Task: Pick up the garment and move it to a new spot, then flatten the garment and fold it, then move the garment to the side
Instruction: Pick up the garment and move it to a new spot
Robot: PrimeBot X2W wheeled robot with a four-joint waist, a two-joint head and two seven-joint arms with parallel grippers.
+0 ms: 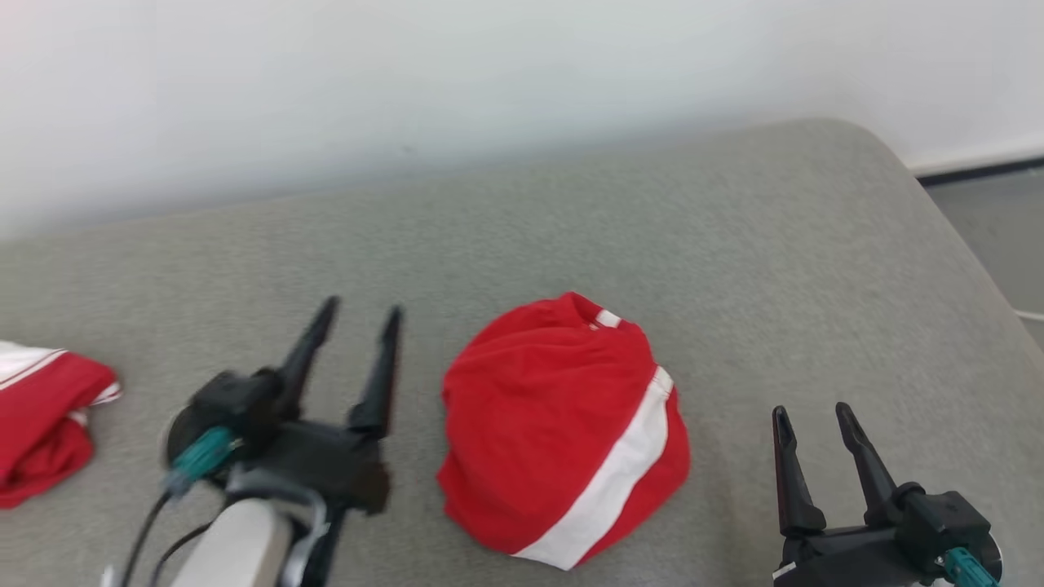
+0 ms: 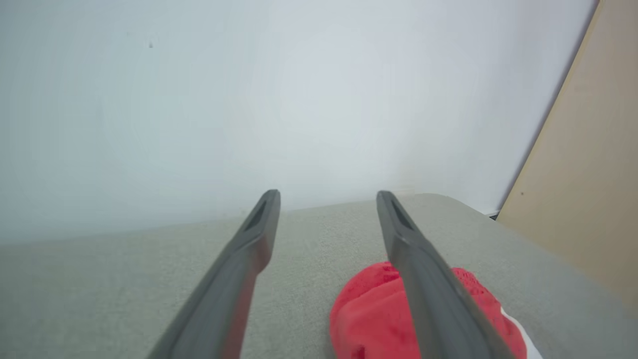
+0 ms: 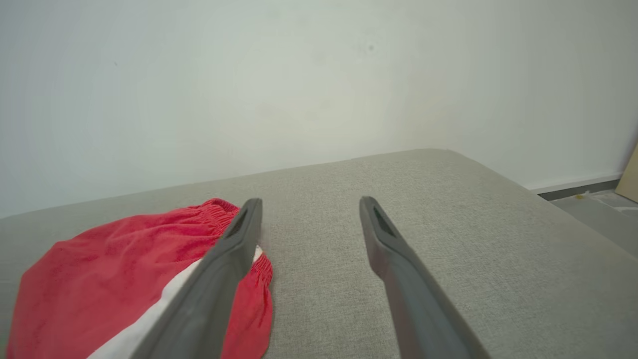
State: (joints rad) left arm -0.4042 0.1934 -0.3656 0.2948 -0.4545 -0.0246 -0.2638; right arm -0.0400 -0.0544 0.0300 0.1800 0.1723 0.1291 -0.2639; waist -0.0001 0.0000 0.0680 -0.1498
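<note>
A red garment (image 1: 563,432) with a white stripe lies in a rounded heap on the grey cushion (image 1: 522,228), between my two grippers. My left gripper (image 1: 363,310) hovers just to its left, open, with nothing between its fingers. In the left wrist view the garment (image 2: 369,314) sits low and to the right, partly behind the right finger (image 2: 423,279). My right gripper (image 1: 811,412) stands open to the garment's right, apart from it. The right wrist view has the garment (image 3: 109,279) at lower left, beyond the left finger (image 3: 219,279).
A second red and white garment (image 1: 41,424) lies bunched at the cushion's left edge. A pale wall (image 1: 408,81) runs behind the cushion. The cushion's right end rounds off toward grey floor (image 1: 995,220). A tan panel (image 2: 588,174) stands at right in the left wrist view.
</note>
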